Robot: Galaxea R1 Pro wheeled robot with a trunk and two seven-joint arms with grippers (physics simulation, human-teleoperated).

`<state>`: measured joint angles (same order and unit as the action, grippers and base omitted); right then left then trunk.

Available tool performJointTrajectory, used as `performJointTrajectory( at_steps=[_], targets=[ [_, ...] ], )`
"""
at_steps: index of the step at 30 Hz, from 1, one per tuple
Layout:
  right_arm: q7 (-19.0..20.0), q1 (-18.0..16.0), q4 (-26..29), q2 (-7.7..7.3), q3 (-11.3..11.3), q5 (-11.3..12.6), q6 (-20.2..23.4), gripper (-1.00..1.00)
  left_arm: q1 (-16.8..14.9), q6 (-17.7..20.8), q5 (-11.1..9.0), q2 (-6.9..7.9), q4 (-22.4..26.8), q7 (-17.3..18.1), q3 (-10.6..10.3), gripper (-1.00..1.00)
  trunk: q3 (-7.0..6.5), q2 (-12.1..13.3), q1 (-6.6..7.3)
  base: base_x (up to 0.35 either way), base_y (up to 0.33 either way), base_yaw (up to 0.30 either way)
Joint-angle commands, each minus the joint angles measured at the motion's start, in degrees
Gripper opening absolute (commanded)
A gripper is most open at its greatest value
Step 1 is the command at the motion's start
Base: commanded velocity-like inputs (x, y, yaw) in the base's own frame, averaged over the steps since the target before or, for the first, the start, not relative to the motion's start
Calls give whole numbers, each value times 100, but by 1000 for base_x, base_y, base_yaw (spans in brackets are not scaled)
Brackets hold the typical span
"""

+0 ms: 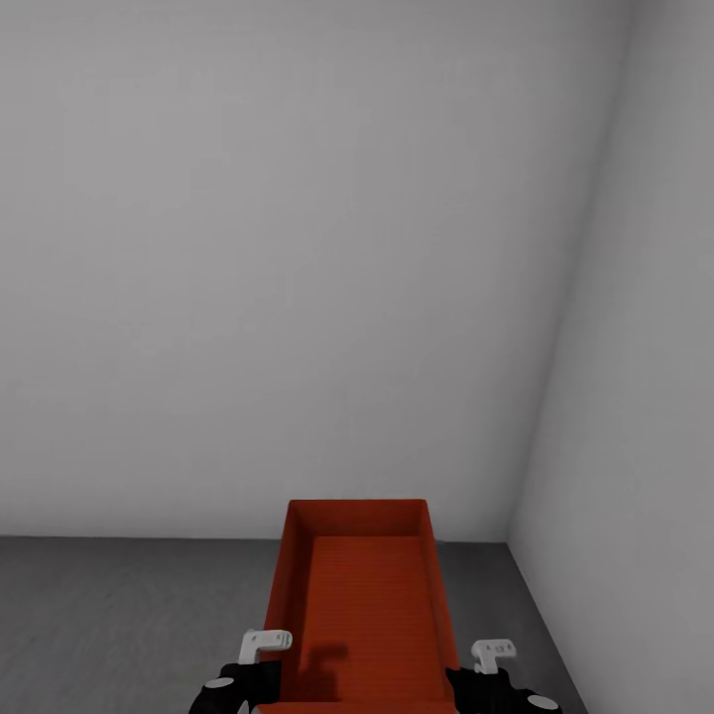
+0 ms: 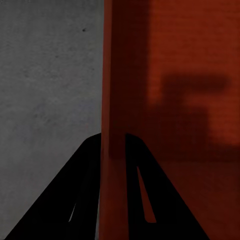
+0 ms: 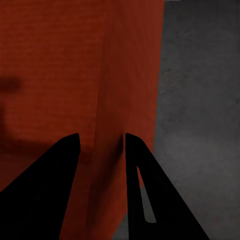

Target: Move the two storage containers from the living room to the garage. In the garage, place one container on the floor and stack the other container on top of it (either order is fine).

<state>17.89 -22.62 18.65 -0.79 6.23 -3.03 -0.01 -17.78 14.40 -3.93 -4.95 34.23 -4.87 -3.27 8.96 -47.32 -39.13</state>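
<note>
Container held at both long walls over the garage floor

One orange-red storage container (image 1: 362,605) is carried just ahead of the robot, its long axis pointing away toward the grey wall (image 1: 297,258), above the concrete floor (image 1: 119,615) near the corner. The left gripper (image 2: 114,150) is clamped across the left wall and the right gripper (image 3: 100,150) across the right wall, one finger inside and one outside; both arms are kept low and symmetric.

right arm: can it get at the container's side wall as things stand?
Probably yes, it looks there already. The right gripper straddles the right wall of the storage container, one of its jaws inside and one outside. Nothing lies between them but the wall; the left gripper does likewise opposite.
</note>
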Motion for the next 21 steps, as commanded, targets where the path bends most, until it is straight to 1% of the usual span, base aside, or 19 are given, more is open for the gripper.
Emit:
performJointTrajectory(
  at_steps=[1, 4, 15, 16, 21],
  targets=[
    [48, 3, -10, 35, -207, -54, 1, -100, -6, 36, 15, -129, 197, -49, 10, -100, 9, -7, -4, 327, 0, 0],
    [48, 3, -10, 35, -209, -57, 1, -100, -6, 36, 15, -129, 198, -49, 10, -100, 9, -7, -4, 127, 0, 0],
    [57, 3, -10, 35, -201, -41, 1, -100, -6, 35, 15, -129, 197, -49, 10, -100, 9, -7, -4, 11, 0, 0],
    [55, 3, -10, 35, -201, -40, 1, -100, -6, 36, 15, -129, 198, -49, 10, -100, 9, -7, -4, 112, 0, 0],
    [43, 3, -10, 35, -202, -39, 1, -100, -6, 36, 16, -124, 198, -54, 10, -100, 9, -7, -4, 307, 0, 0]
  ],
)
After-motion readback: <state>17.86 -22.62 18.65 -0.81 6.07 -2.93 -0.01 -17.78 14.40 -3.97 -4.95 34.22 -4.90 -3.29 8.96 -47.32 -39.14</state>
